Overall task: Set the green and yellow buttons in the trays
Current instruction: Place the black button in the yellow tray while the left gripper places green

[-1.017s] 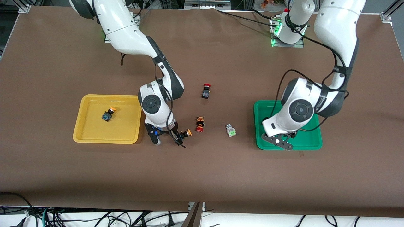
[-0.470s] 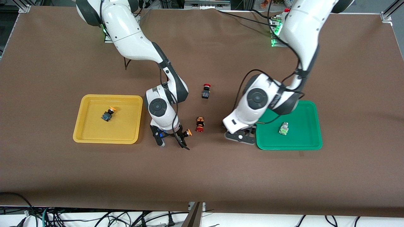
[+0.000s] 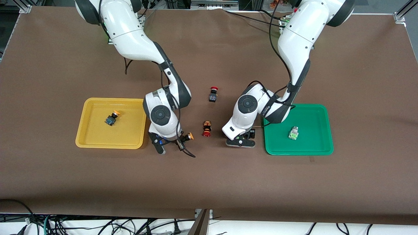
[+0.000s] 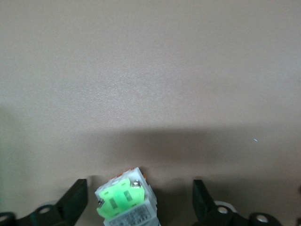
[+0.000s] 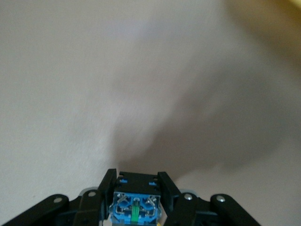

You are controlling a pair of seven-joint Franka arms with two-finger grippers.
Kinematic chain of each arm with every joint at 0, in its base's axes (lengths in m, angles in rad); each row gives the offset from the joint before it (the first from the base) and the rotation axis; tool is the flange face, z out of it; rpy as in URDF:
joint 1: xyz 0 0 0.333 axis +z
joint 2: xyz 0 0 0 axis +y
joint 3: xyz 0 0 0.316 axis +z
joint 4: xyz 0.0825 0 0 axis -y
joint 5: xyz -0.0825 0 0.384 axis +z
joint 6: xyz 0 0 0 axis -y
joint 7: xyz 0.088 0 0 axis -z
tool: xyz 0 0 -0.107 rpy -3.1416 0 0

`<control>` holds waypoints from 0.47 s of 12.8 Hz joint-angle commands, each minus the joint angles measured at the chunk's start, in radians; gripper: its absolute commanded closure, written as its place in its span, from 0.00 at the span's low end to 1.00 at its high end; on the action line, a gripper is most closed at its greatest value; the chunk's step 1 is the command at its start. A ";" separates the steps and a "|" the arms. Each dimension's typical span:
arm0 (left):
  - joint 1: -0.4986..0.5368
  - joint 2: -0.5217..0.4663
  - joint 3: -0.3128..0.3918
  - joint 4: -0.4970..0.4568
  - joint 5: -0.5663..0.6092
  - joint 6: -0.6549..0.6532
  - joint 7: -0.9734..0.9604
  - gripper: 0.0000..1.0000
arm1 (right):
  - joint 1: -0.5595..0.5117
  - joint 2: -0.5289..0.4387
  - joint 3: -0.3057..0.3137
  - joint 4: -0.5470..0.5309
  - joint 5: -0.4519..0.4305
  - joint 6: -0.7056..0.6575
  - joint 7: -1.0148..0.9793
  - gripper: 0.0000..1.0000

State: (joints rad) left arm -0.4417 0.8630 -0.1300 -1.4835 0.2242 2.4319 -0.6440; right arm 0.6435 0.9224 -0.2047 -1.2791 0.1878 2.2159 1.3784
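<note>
Yellow button [image 3: 189, 136] | beside yellow tray [image 3: 94, 143] | red-capped button [image 3: 206, 128] near

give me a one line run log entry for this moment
right gripper: shut on yellow button, beside yellow tray | left gripper: open around green button on table

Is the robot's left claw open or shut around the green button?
Open. In the left wrist view the left gripper has its two fingers spread wide, with the green button lying between them, untouched on either side.
</note>
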 commanded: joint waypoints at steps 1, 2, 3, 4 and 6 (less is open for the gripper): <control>0.006 0.001 0.001 0.014 0.024 -0.005 -0.033 0.74 | -0.068 -0.072 0.008 -0.008 -0.004 -0.167 -0.137 1.00; 0.014 -0.005 0.000 0.014 0.024 -0.013 -0.026 0.79 | -0.083 -0.089 0.007 -0.008 -0.005 -0.211 -0.171 1.00; 0.018 -0.018 0.000 0.014 0.024 -0.042 -0.025 0.83 | -0.105 -0.103 0.007 -0.008 -0.005 -0.255 -0.227 1.00; 0.024 -0.037 -0.006 0.026 0.020 -0.112 -0.025 0.83 | -0.123 -0.126 0.007 -0.013 -0.005 -0.331 -0.322 1.00; 0.041 -0.094 -0.010 0.041 0.020 -0.248 -0.008 0.83 | -0.145 -0.152 -0.031 -0.029 -0.014 -0.531 -0.500 1.00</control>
State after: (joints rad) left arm -0.4178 0.8398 -0.1297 -1.4458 0.2242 2.3002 -0.6542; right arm 0.5131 0.8101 -0.2184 -1.2781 0.1859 1.8114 1.0062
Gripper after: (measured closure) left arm 0.577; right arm 0.581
